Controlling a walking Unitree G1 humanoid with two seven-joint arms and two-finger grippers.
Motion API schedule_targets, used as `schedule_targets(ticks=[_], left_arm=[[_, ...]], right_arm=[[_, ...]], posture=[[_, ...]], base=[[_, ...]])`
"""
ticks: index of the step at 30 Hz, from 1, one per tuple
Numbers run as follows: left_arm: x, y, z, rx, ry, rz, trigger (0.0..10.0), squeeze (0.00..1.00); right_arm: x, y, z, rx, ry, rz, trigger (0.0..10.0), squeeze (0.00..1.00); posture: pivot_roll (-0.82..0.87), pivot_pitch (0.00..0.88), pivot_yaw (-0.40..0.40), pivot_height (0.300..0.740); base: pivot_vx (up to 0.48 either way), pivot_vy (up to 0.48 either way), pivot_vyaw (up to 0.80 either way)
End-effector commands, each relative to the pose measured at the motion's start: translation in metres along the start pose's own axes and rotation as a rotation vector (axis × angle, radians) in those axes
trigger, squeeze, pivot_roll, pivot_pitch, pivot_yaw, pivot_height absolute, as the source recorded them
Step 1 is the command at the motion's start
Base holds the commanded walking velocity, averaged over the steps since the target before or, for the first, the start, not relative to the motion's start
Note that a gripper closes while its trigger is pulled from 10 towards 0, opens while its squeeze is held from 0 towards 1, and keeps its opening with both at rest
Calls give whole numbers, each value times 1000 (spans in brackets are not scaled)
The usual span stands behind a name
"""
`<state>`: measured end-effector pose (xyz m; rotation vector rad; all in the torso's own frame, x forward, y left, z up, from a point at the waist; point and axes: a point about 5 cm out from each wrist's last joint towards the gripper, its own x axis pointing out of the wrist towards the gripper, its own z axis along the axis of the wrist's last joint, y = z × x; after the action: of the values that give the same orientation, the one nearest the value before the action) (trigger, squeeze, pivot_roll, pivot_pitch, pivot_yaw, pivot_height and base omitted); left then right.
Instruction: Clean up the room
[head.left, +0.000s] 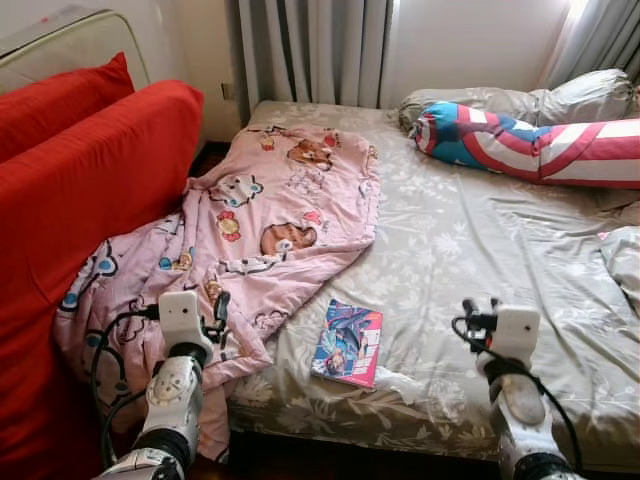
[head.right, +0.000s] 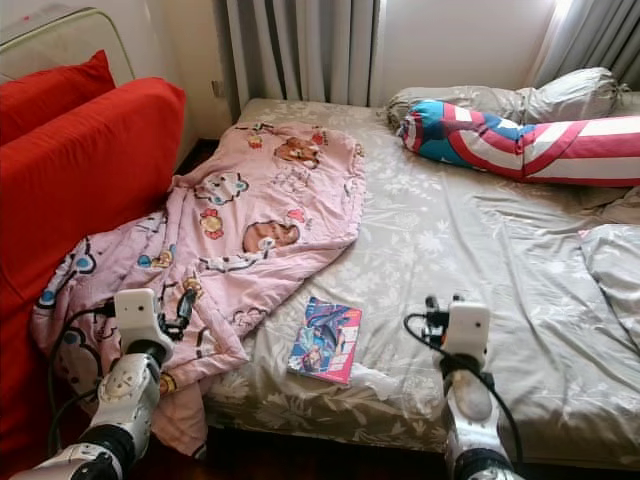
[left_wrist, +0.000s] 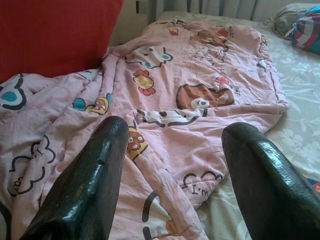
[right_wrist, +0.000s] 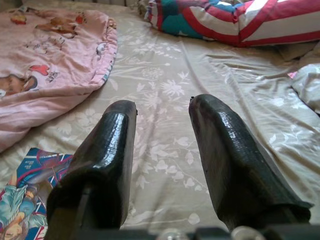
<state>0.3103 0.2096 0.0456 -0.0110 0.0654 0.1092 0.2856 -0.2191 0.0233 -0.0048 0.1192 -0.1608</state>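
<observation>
A pink cartoon-print blanket (head.left: 285, 215) lies rumpled over the left side of the bed, and its lower corner hangs off the edge. A colourful comic book (head.left: 348, 343) rests flat on the grey floral sheet (head.left: 460, 240) near the bed's front edge. My left gripper (head.left: 220, 305) hovers over the blanket's hanging corner, open, with the pink fabric (left_wrist: 170, 100) showing between its fingers. My right gripper (head.left: 478, 308) is raised over the sheet to the right of the book, open and holding nothing; the book's corner (right_wrist: 20, 195) lies beside it.
A red, white and blue bolster (head.left: 530, 140) and a grey pillow (head.left: 560, 100) lie at the head of the bed. Red cushions (head.left: 80, 170) press against the bed's left side. Curtains (head.left: 310, 50) hang at the far wall. More grey bedding (head.left: 625, 260) is bunched at the right.
</observation>
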Motion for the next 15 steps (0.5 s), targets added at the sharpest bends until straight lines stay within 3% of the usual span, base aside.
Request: schedule_targets(ticks=[1,4,6,12,15], left_arm=[[-1,2,-4,-11,22,4,10000,0],[0,1,-3,-16,20,1,10000,0],[-3,-1,-15,5,124,-16,10000,0],[-22,-1,-45,-8,290,-23,10000,0],[-25,1,-48,-20,282,-14,10000,0]], right_arm=[[1,-1,2,25,-12,-21,10000,0],[3,-1,4,29,-16,-23,10000,0],[4,2,-3,73,63,12,10000,0],[-4,8,-20,75,169,45,10000,0],[-2,9,-16,104,138,34,10000,0]], posture=[[-12,0,-32,740],[-12,0,-32,740],[-14,0,-31,740],[-10,0,-20,740],[-14,0,-17,740]], base=[[0,0,0],[0,0,0],[0,0,0],[0,0,0],[0,0,0]])
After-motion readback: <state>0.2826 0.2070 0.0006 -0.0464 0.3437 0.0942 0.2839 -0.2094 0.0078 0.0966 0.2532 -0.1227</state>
